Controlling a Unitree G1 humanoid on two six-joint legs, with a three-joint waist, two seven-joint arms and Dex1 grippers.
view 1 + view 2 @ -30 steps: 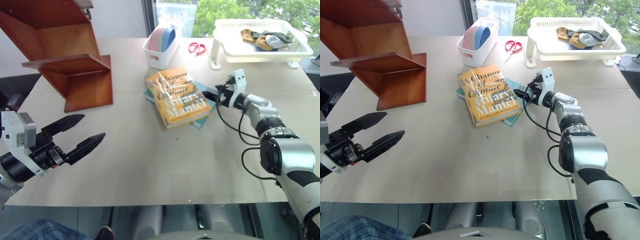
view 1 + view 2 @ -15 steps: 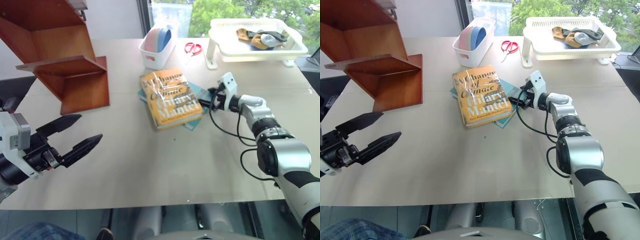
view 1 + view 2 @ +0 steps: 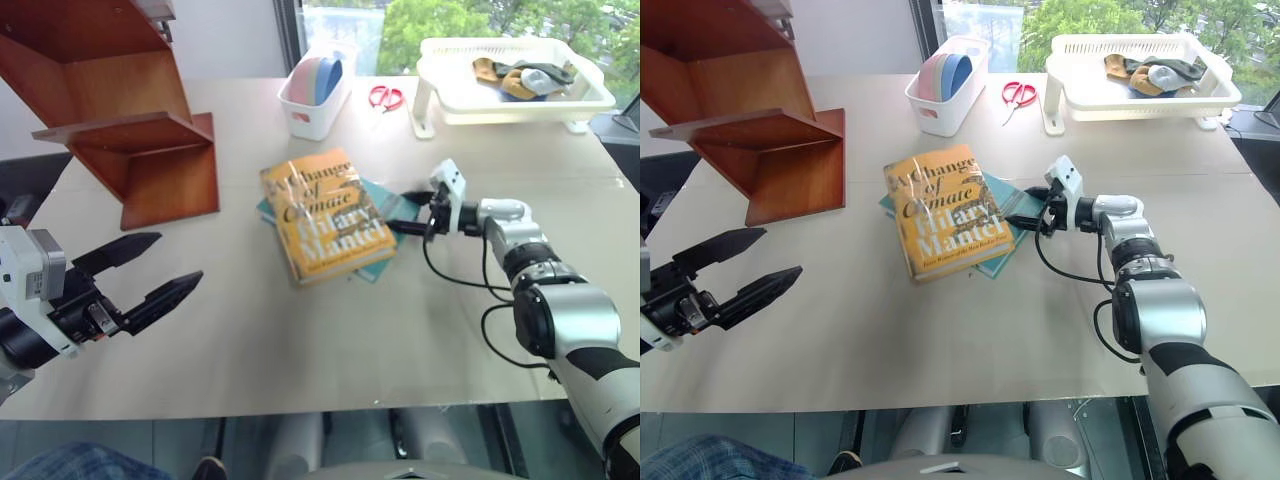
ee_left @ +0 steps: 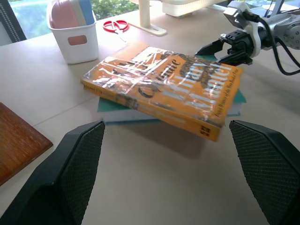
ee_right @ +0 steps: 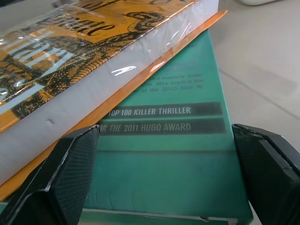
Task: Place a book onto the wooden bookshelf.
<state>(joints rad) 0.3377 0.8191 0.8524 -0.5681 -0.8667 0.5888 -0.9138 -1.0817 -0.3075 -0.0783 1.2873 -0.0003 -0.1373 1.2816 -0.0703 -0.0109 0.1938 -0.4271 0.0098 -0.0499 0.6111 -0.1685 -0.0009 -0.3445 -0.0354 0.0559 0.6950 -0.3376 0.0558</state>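
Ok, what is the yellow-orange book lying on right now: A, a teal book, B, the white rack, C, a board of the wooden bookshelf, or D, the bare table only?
A: the yellow-orange book lies askew on top of a thinner teal book, whose cover sticks out from under it on the table, apart from the wooden bookshelf.

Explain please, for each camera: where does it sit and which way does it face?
Head views: look down over the table, both arms showing.
Left wrist view: between the open left gripper fingers, toward the book.
Right wrist view: between the open right gripper fingers, at the teal book.
Shared: the book.
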